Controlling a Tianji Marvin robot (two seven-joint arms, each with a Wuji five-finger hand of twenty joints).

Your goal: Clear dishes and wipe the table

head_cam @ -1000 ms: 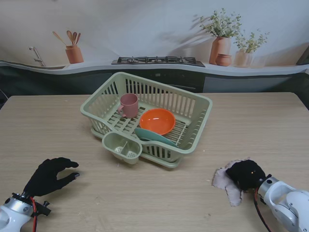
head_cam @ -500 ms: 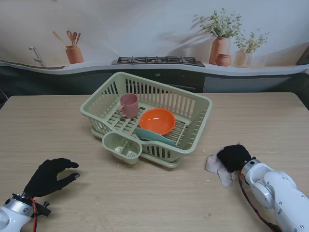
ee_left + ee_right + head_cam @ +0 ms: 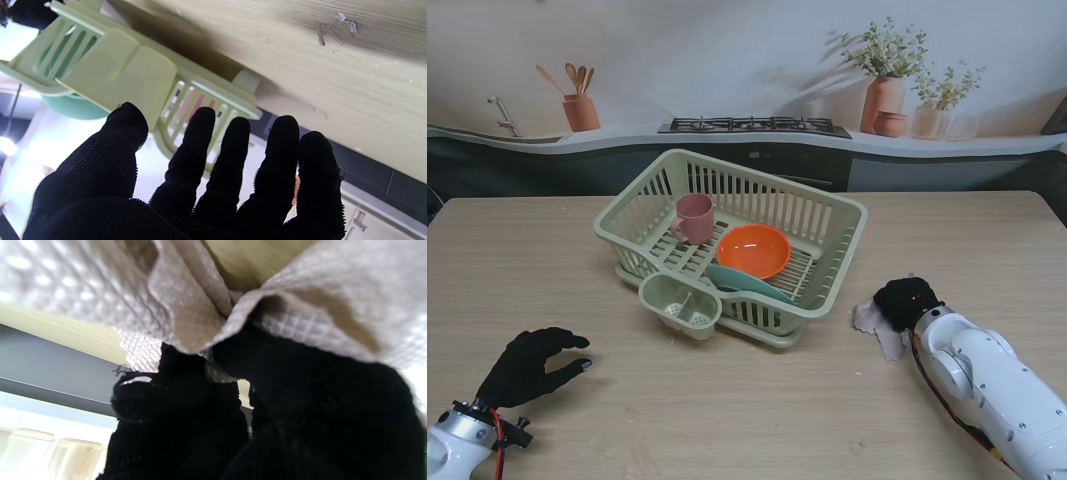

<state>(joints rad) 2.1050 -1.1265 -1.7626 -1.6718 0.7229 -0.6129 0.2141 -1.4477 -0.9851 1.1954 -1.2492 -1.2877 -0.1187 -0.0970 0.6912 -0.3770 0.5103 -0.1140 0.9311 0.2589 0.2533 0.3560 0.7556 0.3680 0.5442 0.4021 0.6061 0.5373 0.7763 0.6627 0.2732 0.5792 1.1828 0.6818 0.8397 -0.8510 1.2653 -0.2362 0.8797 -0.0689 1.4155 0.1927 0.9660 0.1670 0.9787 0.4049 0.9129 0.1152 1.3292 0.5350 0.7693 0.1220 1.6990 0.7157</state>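
Crumpled beige waffle-weave cloth lies on wooden desk, pressed under black-gloved right hand, fingers curled on it; black-gloved left hand empty, fingers spread.

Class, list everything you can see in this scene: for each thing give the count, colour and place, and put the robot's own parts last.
Table: one, light wood, under everything.
Dish rack: one, pale green, table centre.
Mug: one, pink, in rack's left part.
Bowl: one, orange, in rack.
Plate: one, teal, in rack, nearer to me than bowl.
Cutlery cup: one, pale green, on rack's near side.
Cloth: one, whitish, under right robot hand.
Left robot hand: black glove, open, near left.
Right robot hand: black glove, on cloth.
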